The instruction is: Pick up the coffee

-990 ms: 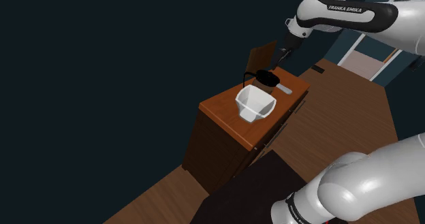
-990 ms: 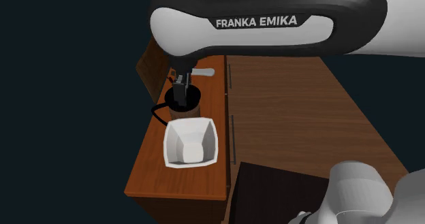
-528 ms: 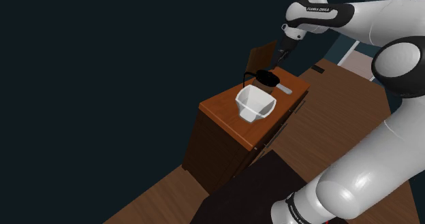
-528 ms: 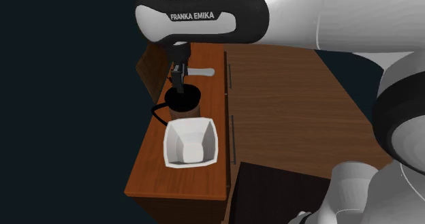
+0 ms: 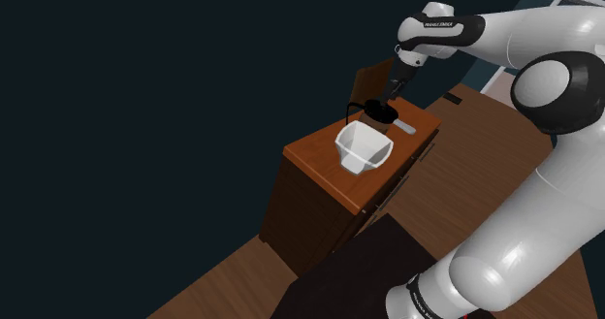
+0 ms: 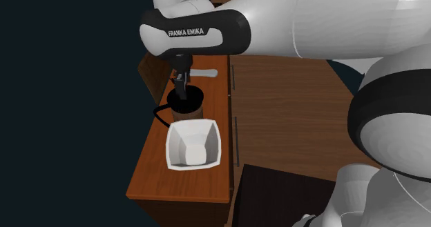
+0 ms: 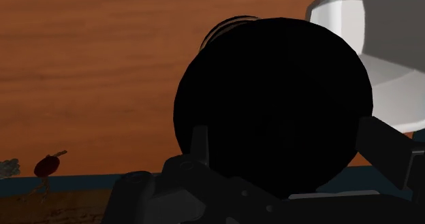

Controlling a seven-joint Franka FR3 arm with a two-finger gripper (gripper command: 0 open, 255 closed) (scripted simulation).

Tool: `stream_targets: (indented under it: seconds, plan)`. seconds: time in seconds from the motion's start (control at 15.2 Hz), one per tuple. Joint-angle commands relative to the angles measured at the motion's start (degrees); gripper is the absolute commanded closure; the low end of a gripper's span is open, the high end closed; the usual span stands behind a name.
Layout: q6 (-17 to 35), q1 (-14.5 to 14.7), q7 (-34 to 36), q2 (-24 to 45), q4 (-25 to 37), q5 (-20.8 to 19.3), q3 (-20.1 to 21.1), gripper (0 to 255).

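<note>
The coffee (image 5: 379, 110) is a brown pot with a black lid and a thin black handle. It stands on the wooden cabinet top (image 5: 315, 158) near the far end. My gripper (image 5: 393, 95) hangs right over it, fingertips down at the lid. In the second exterior view the gripper (image 6: 182, 89) meets the top of the coffee (image 6: 186, 105). In the wrist view the black lid of the coffee (image 7: 272, 86) sits between my fingers (image 7: 198, 142), which stand apart on either side; the gripper (image 7: 286, 131) is open.
A white angular container (image 5: 364, 148) stands just in front of the pot, touching or nearly touching it. A grey flat utensil (image 6: 205, 73) lies behind the pot. A brown panel (image 5: 373, 78) rises at the cabinet's back. The black stand (image 5: 349, 278) is below.
The arm's upper links have swung aside and the gripper has dropped closer onto the pot's lid. The pot and the white container have not moved.
</note>
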Motion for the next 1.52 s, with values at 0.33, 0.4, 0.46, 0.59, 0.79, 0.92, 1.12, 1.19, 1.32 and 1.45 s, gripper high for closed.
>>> stream_targets:
  seconds: [0.33, 0.4, 0.46, 0.59, 0.79, 0.92, 1.12, 1.19, 1.32, 1.45]
  plan:
    - [1.50, 0.02, -0.03, -0.02, -1.49, 0.00, 0.01, 255]
    - [1.53, 0.02, -0.02, -0.04, -1.54, -0.01, 0.01, 255]
    - [1.52, 0.02, -0.01, -0.04, -1.54, -0.01, 0.01, 255]
    - [1.47, 0.02, -0.02, -0.06, -1.51, -0.02, 0.01, 255]
    - [0.60, -0.04, -0.09, 0.02, -0.57, 0.02, -0.03, 255]
    - [-0.90, -0.04, -0.06, -0.13, 0.80, -0.06, -0.05, 255]
    - [-3.18, -0.06, -0.03, -0.27, 2.96, -0.14, -0.08, 255]
    - [-3.94, -0.08, -0.04, -0.28, 3.71, -0.15, -0.09, 255]
    - [-5.49, -0.11, -0.05, -0.27, 5.27, -0.15, -0.12, 255]
    - [-7.05, -0.16, -0.09, -0.20, 6.89, -0.12, -0.15, 255]
